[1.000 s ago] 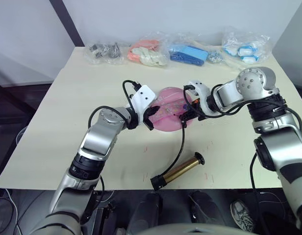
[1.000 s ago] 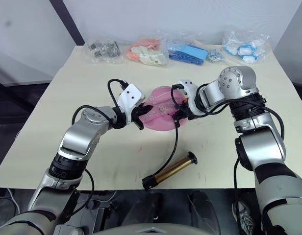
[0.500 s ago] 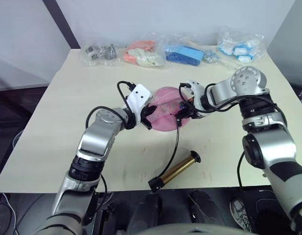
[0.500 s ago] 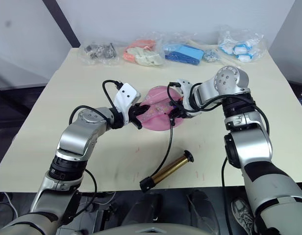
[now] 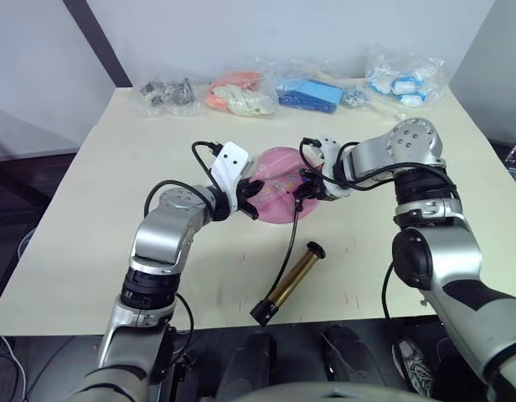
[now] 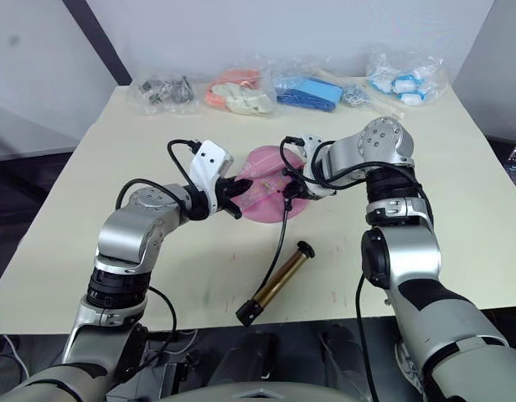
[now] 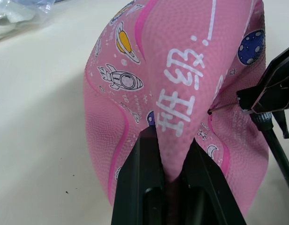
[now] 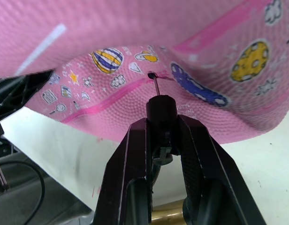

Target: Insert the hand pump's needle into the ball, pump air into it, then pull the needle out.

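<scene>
The pink ball point(image 5: 279, 182) lies saggy and folded at mid-table. My left gripper point(image 7: 172, 161) is shut on a fold of its rubber at its left side. My right gripper point(image 8: 162, 129) is shut on the black fitting of the needle point(image 8: 156, 86), whose tip touches the ball's small dark valve hole. From the fitting the thin black hose point(image 5: 287, 247) runs down to the gold hand pump point(image 5: 288, 274), which lies loose on the table nearer the front edge, its black handle point(image 5: 314, 249) pointing towards the ball.
Several plastic bags of small items line the far edge of the table point(image 5: 90, 209): dark parts point(image 5: 166, 90), orange and white pieces point(image 5: 237, 94), blue pieces point(image 5: 310, 94), white and blue pieces point(image 5: 400, 84).
The whole picture has shifted, so the camera moved. The pump on the table has swung more upright towards the ball. Both grippers keep their holds at the ball.
</scene>
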`<state>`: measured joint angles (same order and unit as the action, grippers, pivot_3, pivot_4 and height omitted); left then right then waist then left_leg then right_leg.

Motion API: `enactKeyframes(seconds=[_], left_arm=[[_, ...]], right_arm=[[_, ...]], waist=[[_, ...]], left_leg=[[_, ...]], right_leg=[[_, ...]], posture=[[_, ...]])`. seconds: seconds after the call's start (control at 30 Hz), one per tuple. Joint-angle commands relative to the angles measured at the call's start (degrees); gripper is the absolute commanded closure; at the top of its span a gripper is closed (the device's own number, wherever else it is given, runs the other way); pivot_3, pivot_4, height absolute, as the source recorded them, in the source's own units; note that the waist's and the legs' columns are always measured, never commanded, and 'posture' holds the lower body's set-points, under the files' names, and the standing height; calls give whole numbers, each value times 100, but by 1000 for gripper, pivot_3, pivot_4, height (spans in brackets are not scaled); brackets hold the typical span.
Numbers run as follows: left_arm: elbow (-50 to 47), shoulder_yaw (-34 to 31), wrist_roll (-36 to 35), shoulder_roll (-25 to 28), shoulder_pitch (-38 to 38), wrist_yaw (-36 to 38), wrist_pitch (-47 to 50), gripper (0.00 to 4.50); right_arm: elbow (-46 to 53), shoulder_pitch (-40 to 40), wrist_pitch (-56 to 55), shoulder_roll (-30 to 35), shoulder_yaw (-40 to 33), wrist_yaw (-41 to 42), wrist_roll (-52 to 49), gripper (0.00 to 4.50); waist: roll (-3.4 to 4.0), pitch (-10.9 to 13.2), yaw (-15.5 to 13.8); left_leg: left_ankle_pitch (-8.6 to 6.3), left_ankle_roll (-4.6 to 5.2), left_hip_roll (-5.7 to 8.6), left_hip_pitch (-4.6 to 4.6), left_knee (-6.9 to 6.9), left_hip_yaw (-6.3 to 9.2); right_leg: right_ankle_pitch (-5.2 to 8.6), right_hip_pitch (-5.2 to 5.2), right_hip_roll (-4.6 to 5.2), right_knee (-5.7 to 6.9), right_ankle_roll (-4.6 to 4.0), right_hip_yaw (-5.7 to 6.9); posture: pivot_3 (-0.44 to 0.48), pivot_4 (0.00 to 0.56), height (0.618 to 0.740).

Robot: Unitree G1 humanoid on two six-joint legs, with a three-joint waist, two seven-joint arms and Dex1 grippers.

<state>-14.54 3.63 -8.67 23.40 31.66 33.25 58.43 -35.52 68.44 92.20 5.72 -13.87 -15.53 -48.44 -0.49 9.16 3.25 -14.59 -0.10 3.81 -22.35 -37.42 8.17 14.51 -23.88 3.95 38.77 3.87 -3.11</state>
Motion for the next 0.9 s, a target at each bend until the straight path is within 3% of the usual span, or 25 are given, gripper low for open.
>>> enactKeyframes(seconds=[0.03,0.43,0.9], left_arm=[[-66,306,-429,-268,-48,207,178,4440],[192,332,-431,-345,-2,309,80,4440],[384,327,-589,-363,-11,468,157,4440]], right_arm=[[361,-30,30,-327,-202,-119,118,4206],[780,-250,7,-847,-406,22,789,4206],[352,-12,-458,-1131,-600,571,1613,4206]], waist=[[3,-2,17],[21,-34,40],[30,-98,55]], left_leg=[[0,0,0,1,0,0],[-11,18,-2,39,14,-16],[-12,19,-2,52,24,-19]], right_leg=[[0,0,0,1,0,0],[1,19,2,2,0,-2],[1,26,2,0,-1,-6]], posture=[[0,150,736],[0,150,736],[0,150,736]])
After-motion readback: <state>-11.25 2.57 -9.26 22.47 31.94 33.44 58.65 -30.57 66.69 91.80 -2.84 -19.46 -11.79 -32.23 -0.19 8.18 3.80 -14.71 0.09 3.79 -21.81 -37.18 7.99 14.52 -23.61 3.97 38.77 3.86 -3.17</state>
